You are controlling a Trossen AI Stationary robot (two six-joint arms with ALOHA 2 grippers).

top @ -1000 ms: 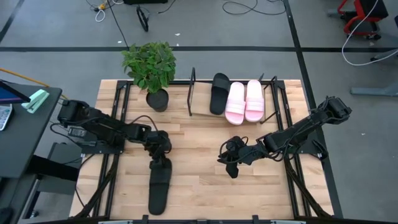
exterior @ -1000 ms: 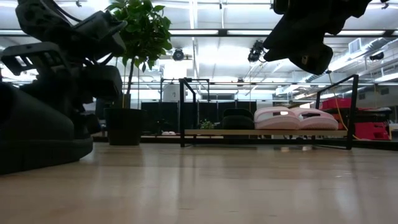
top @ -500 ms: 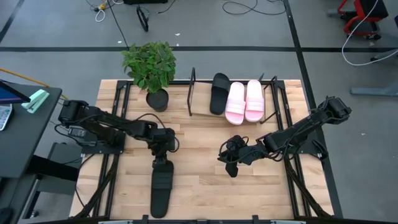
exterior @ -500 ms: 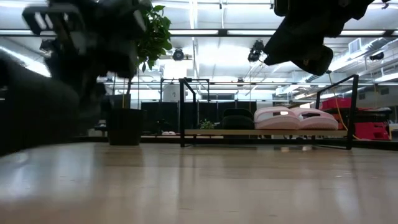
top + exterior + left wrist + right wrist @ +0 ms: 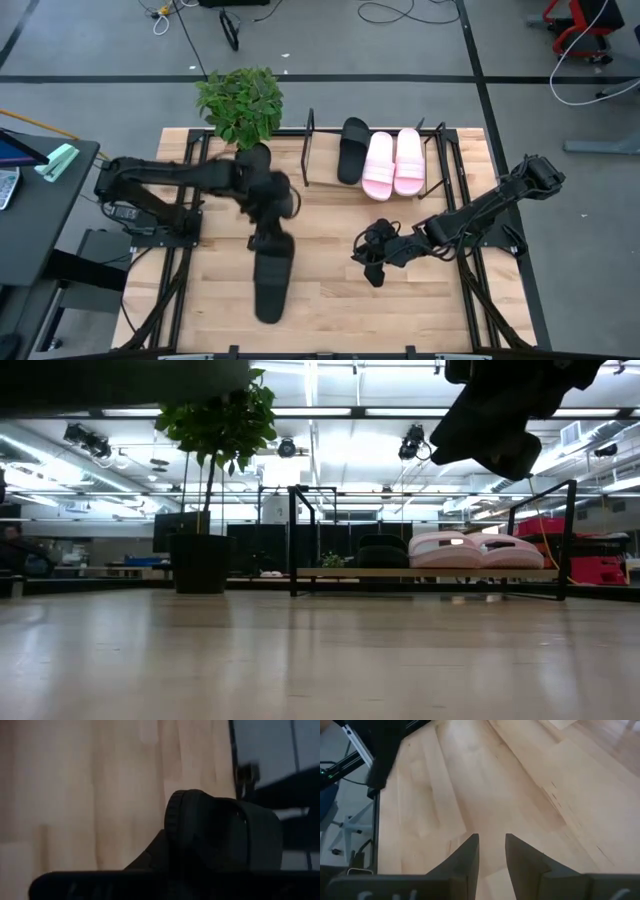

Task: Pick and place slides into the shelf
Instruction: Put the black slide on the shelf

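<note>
The left arm has swung up and toward the low black-framed shelf with its wooden base point(image 5: 320, 183), lifting the long black slide sandal point(image 5: 272, 275) off the pale wooden worktop point(image 5: 330, 300). The left end effector point(image 5: 262, 205) is clamped on the sandal's end — it hangs lengthwise below. One black and two pink sandals already sit on the shelf. Best to carry it high, level it, then lower beside the black one. The right end effector point(image 5: 372, 250) hovers mid-worktop, fingers slightly apart, empty.

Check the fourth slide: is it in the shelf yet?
Out. The black slide hangs from the left gripper above the table, short of the shelf.
</note>
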